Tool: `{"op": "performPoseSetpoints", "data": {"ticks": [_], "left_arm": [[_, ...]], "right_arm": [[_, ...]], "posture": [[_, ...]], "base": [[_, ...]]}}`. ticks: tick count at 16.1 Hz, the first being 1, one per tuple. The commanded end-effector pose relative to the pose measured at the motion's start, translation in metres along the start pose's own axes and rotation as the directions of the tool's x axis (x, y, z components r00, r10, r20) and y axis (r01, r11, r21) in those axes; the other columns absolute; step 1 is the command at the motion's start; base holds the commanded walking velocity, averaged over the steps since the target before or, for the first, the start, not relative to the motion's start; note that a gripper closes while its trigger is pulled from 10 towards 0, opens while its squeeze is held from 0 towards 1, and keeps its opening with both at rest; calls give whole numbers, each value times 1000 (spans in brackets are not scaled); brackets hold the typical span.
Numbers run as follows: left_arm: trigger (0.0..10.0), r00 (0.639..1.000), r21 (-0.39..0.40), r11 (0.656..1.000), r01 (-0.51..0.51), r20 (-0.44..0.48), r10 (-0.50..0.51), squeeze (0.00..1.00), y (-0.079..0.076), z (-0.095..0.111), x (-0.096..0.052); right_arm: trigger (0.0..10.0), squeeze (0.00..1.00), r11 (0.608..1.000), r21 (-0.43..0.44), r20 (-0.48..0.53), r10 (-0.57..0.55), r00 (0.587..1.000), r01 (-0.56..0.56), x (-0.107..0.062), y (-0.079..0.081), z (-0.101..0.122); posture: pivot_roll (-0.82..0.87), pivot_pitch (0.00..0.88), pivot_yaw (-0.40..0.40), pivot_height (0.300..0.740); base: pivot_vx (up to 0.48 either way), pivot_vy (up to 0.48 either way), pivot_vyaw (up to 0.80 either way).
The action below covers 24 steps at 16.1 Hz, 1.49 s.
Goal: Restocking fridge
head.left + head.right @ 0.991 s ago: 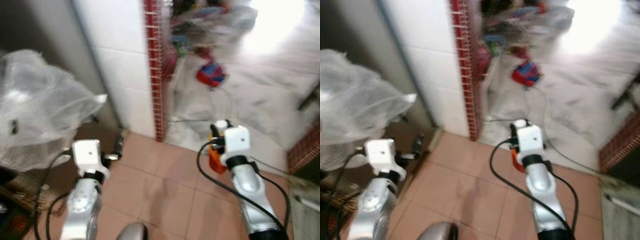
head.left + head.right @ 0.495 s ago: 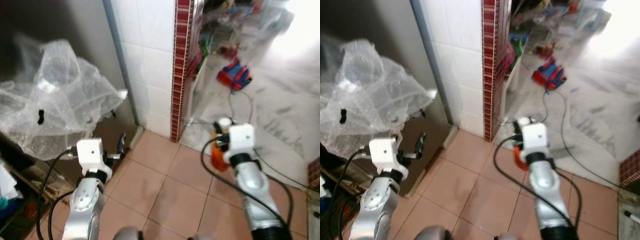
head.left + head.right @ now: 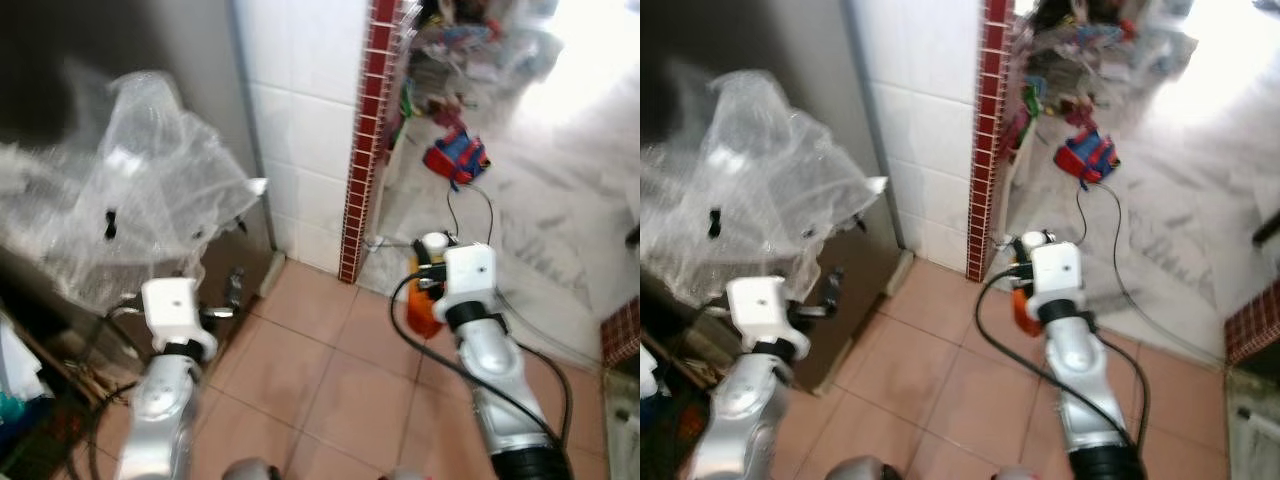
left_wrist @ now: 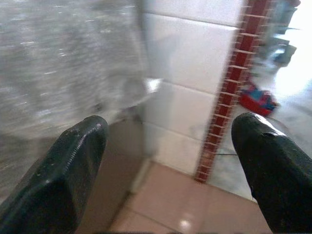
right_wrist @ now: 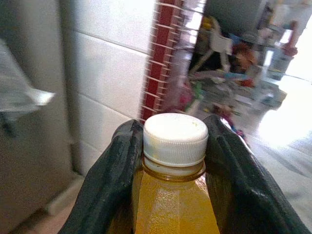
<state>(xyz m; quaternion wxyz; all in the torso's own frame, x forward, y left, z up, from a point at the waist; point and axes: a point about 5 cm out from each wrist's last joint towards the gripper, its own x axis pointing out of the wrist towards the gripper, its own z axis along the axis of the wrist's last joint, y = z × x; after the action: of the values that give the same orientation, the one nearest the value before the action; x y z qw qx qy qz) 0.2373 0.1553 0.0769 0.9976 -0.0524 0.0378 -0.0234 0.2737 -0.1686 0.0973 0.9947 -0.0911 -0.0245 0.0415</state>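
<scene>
Readable text: none in any view.
Bottle point(image 5: 173, 204) between the right gripper's fingers point(image 5: 105, 190): plain white cap point(image 5: 175, 139), no label or print facing the camera.
Plastic wrap point(image 3: 130, 200) ahead of the left gripper point(image 4: 165, 161): a few dark marks, too blurred to read as letters.

Crinkled plastic wrap point(image 3: 130, 190) bulges over the left side — bare floor tiles point(image 3: 330, 370) ahead lie open.
</scene>
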Motion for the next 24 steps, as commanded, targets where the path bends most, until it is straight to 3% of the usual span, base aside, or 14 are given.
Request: {"op": "performPoseSetpoints", "data": {"ticks": [1, 9, 24], "left_arm": [[10000, 1000, 10, 1000, -12, -6, 12, 0, 6, 1, 1], [10000, 1000, 13, 1000, -6, -3, 6, 0, 5, 2, 2], [10000, 1000, 39, 999, -5, -24, 6, 0, 4, 0, 4]], "right_arm": [[10000, 0, 1000, 13, 30, 1, 1000, -2, 5, 1, 8], [10000, 0, 1000, 9, 32, 1, 999, -1, 6, 1, 9], [10000, 0, 1000, 11, 28, -1, 1000, 1, 7, 1, 8]], "posture": [[45, 35, 13, 740], [43, 41, 12, 740], [45, 44, 15, 740]], "base": [[0, 480, -800], [0, 480, -490], [0, 0, 0]]}}
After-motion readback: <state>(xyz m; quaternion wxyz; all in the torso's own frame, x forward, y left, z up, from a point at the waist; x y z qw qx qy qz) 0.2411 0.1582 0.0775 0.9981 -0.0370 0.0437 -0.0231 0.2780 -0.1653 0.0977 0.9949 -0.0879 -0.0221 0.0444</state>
